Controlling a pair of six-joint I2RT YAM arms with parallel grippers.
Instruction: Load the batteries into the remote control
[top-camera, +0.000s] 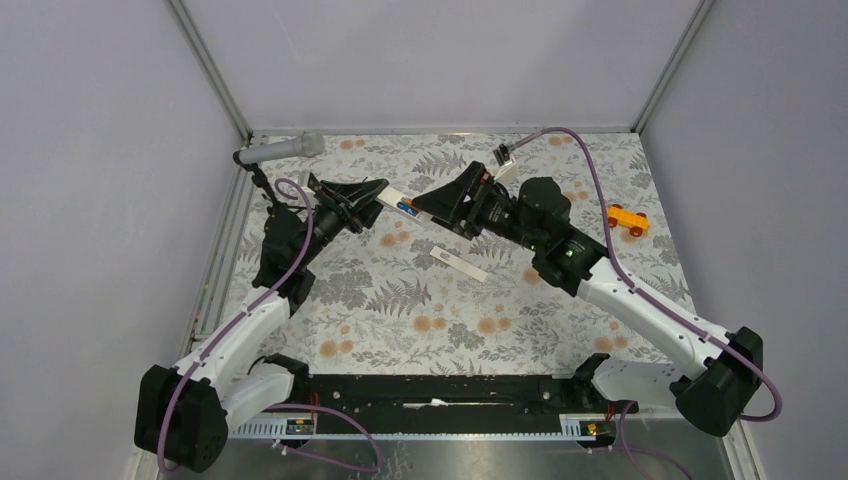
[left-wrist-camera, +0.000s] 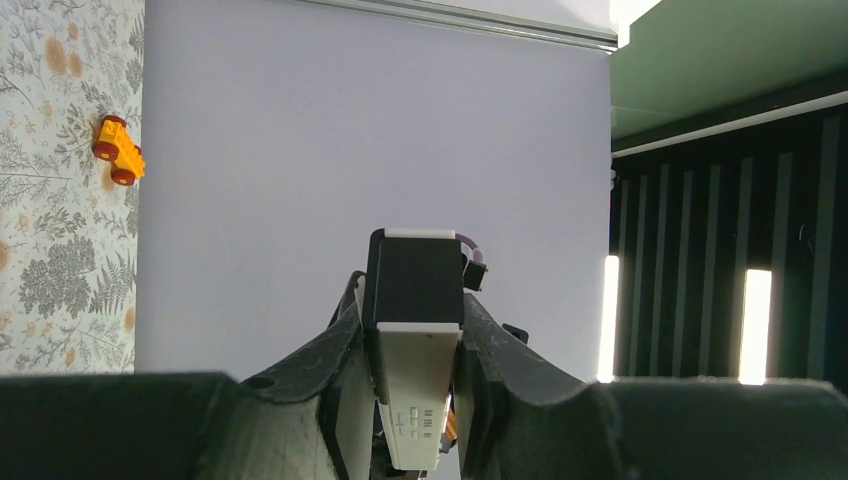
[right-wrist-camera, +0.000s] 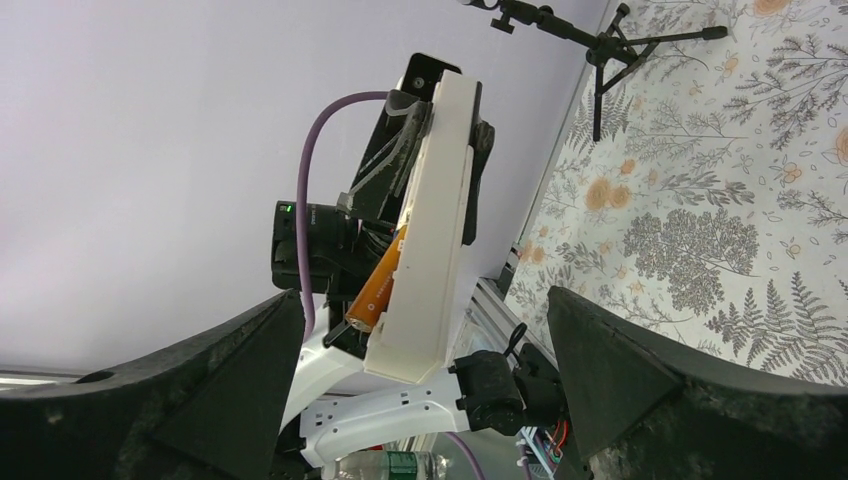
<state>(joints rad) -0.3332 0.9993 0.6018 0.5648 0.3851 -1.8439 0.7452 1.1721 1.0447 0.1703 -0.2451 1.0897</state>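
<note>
My left gripper (top-camera: 362, 203) is shut on the white remote control (top-camera: 393, 202) and holds it off the table, its open end toward the right arm. In the left wrist view the remote control (left-wrist-camera: 413, 380) sits clamped between both fingers of the left gripper (left-wrist-camera: 414, 300). An orange battery (right-wrist-camera: 378, 290) sticks out at a slant from the slot of the remote control (right-wrist-camera: 432, 220); a blue and orange spot (top-camera: 407, 208) marks it from above. My right gripper (top-camera: 424, 199) stands open just in front of that end, nothing between its fingers (right-wrist-camera: 620, 370). The white cover (top-camera: 462, 264) lies flat on the table.
A grey microphone (top-camera: 283, 150) on a black tripod (right-wrist-camera: 610, 45) stands at the back left corner. An orange-yellow toy car (top-camera: 627, 219) sits at the right, also seen as the toy car (left-wrist-camera: 118, 150). Flowered cloth (top-camera: 420, 310) covers the table between grey walls.
</note>
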